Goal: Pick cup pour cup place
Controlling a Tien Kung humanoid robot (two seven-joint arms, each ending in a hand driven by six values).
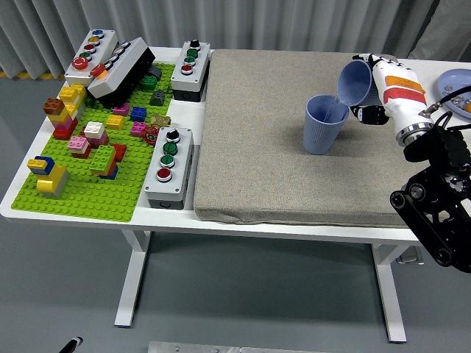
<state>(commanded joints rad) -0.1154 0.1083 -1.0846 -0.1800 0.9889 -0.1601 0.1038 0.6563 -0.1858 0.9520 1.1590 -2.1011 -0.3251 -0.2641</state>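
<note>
The right hand (375, 92) holds a blue cup (355, 82) tight and tips it sideways, so its mouth points down over the other blue cup (324, 124), which stands upright on the grey mat (257, 147) to catch the pour.

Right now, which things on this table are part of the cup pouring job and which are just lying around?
Part of the job:
- tilted cup in the right hand
- upright cup
- grey mat

Lying about:
- green brick plate with bricks
- button boxes
- blue plate
</note>
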